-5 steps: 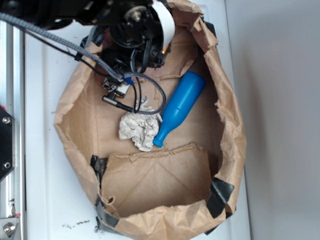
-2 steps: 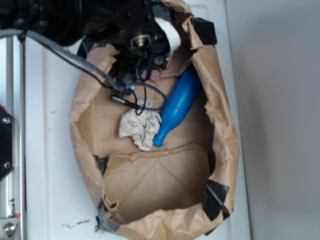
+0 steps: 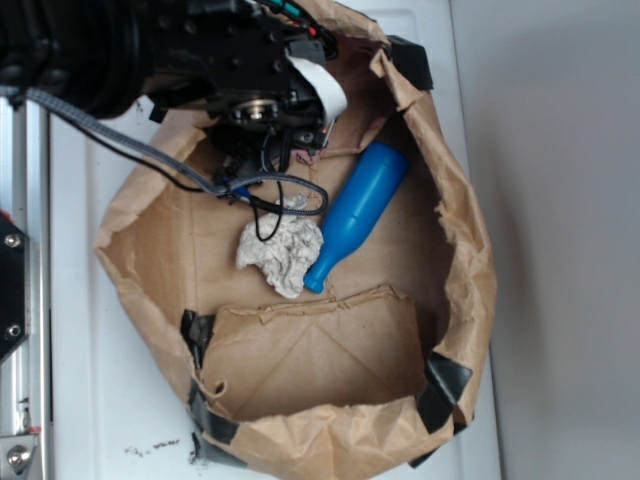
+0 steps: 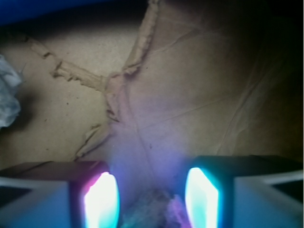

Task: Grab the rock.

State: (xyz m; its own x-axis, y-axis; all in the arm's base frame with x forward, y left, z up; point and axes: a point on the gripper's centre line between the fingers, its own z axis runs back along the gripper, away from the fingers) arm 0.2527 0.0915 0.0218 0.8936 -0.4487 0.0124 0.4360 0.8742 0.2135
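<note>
In the outside view, a metal rail [image 3: 25, 250] is seen at 9 o'clock, on the white table [image 3: 80, 400]. A big brown paper bag [image 3: 470, 260], torn open like a bowl, lies in the middle of the table. Black tape [image 3: 440, 385] is stuck on its corners. The black arm [image 3: 120, 50] comes in from 10 o'clock, and a grey cable [image 3: 130, 150] hangs from it. The gripper [image 3: 290, 145] is pointed down into the bag at 12 o'clock. A white paper wad [image 3: 280, 255] lies in the middle of the bag. A blue bottle [image 3: 355, 215] lies just beside the wad, toward 2 o'clock, with its neck touching the wad.

In the wrist view, the wad [image 4: 8, 97] is seen at 9 o'clock and the bottle [image 4: 47, 9] at 11 o'clock. The gripper [image 4: 149, 202] is at 6 o'clock, with both fingers [image 4: 102, 199] glowing blue. The jaws are spread apart. A lumpy rock [image 4: 154, 211] sits between them at 6 o'clock, on the bag floor [image 4: 180, 95]. It cannot be told if the fingers touch the rock.
</note>
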